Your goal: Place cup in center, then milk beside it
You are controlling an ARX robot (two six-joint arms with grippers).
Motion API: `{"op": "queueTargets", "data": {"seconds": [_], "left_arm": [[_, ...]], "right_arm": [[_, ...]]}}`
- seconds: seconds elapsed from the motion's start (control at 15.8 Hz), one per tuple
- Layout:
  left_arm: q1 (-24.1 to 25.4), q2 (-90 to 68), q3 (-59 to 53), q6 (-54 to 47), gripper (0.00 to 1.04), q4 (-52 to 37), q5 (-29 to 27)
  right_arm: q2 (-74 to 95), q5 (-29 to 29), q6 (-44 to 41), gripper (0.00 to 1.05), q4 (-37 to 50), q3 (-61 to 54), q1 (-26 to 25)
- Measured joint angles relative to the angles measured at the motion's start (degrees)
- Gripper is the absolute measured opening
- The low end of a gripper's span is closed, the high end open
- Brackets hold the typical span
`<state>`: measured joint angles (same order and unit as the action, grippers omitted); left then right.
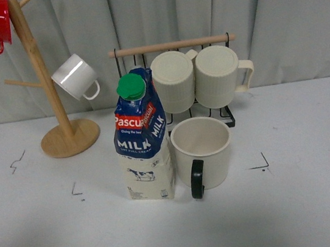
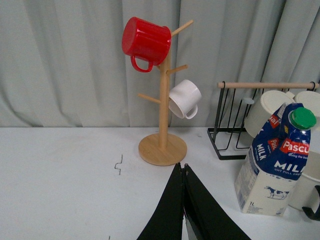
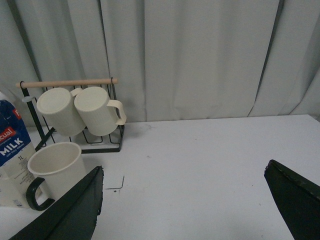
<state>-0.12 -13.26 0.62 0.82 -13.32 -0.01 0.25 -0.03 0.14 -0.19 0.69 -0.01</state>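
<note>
Here the left hand has its fingers pressed together, holding nothing, above the bare worktop short of the milk; the right hand is spread wide and empty, off to the side of the cup. Cup and milk stand upright, touching or nearly so, between the corner marks. The risk I judge now is a withdrawing arm clipping the tall carton and toppling it onto the cup. The carton reads "Pascual" and "MILK", with "1L" low on its side.
</note>
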Motion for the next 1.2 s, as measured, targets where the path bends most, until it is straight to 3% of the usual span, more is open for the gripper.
{"op": "queueTargets", "data": {"seconds": [0.25,0.32,0.63,0.7,0.89,0.95,1.01,1.2], "left_arm": [[0.0,4.9,0.1,0.0,0.02,5.7,0.0],[0.0,10.2,0.0,0.0,0.02,13.5,0.2],[0.0,12.8,0.0,0.0,0.02,13.6,0.0],[0.0,12.8,0.0,0.0,0.07,13.5,0.0],[0.0,12.8,0.0,0.0,0.44,13.5,0.0],[0.0,12.8,0.0,0.0,0.76,13.5,0.0],[0.0,12.8,0.0,0.0,0.98,13.5,0.0],[0.0,12.8,0.0,0.0,0.98,13.5,0.0]], "right_arm": [[0.0,0.0,0.0,0.98,0.0,0.0,0.0],[0.0,0.0,0.0,0.98,0.0,0.0,0.0],[0.0,0.0,0.0,0.98,0.0,0.0,0.0],[0.0,0.0,0.0,0.98,0.0,0.0,0.0],[0.0,0.0,0.0,0.98,0.0,0.0,0.0],[0.0,0.0,0.0,0.98,0.0,0.0,0.0],[0.0,0.0,0.0,0.98,0.0,0.0,0.0],[0.0,0.0,0.0,0.98,0.0,0.0,0.0]]}}
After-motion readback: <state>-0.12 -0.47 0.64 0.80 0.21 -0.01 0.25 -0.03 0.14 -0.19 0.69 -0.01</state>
